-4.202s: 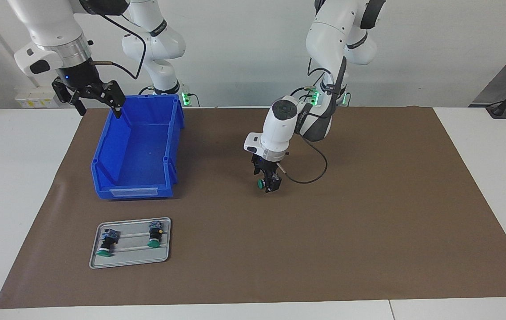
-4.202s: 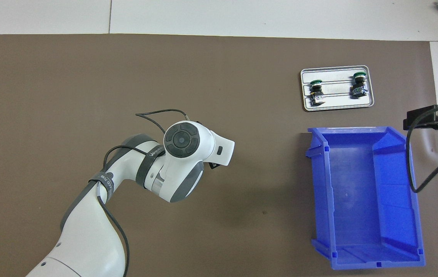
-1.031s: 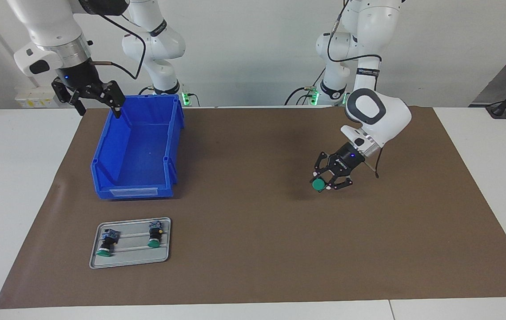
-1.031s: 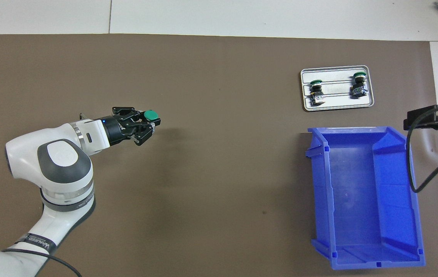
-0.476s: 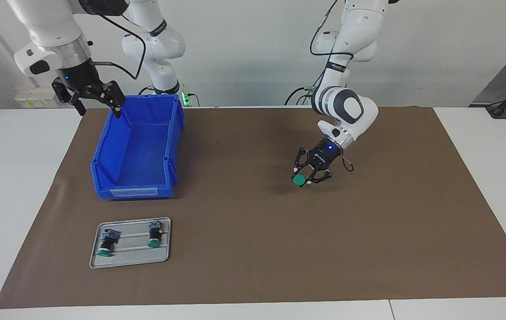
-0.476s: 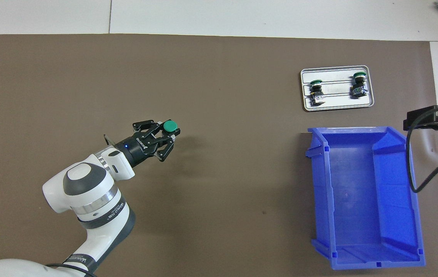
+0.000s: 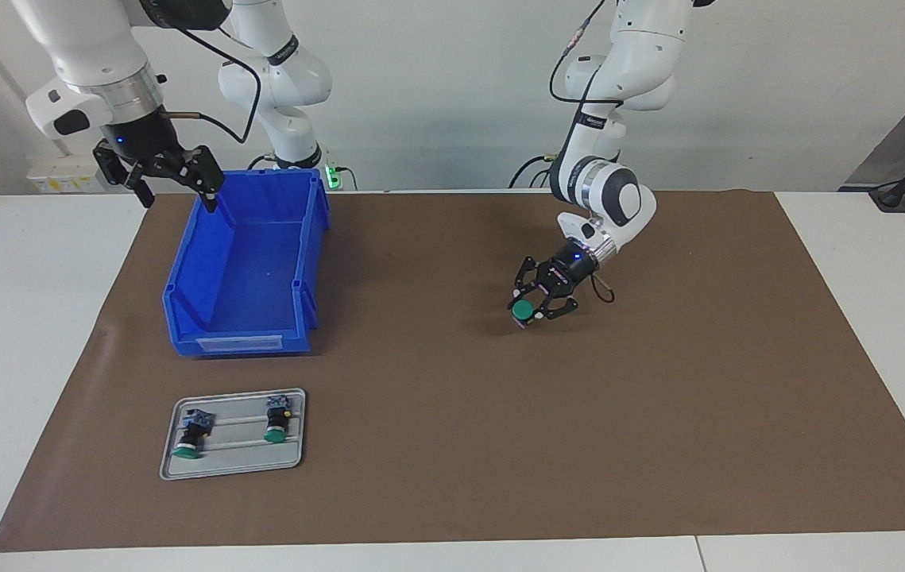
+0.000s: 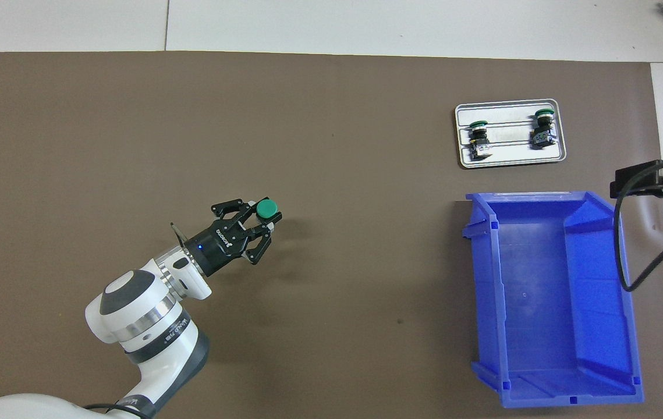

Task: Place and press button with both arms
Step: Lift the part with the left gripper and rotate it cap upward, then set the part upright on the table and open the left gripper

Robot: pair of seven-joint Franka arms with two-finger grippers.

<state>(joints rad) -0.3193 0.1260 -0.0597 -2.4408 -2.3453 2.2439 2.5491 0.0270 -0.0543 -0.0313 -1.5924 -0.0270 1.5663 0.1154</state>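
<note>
The button (image 7: pixel 523 308) (image 8: pixel 266 208), green cap facing up, sits between the fingers of my left gripper (image 7: pixel 529 311) (image 8: pixel 264 216), which is shut on its black body. The gripper is tilted and holds it low over the middle of the brown mat; it does not touch the mat. My right gripper (image 7: pixel 175 187) waits open and empty in the air, over the blue bin's corner farthest from the robots.
A blue bin (image 7: pixel 237 278) (image 8: pixel 546 291) stands empty at the right arm's end. Farther from the robots than the bin lies a grey tray (image 7: pixel 237 459) (image 8: pixel 511 160) with two more buttons (image 7: pixel 186 437) (image 7: pixel 276 419) lying on it.
My left gripper has carried the button away from the right arm's end of the mat and slightly higher. The right arm has not moved.
</note>
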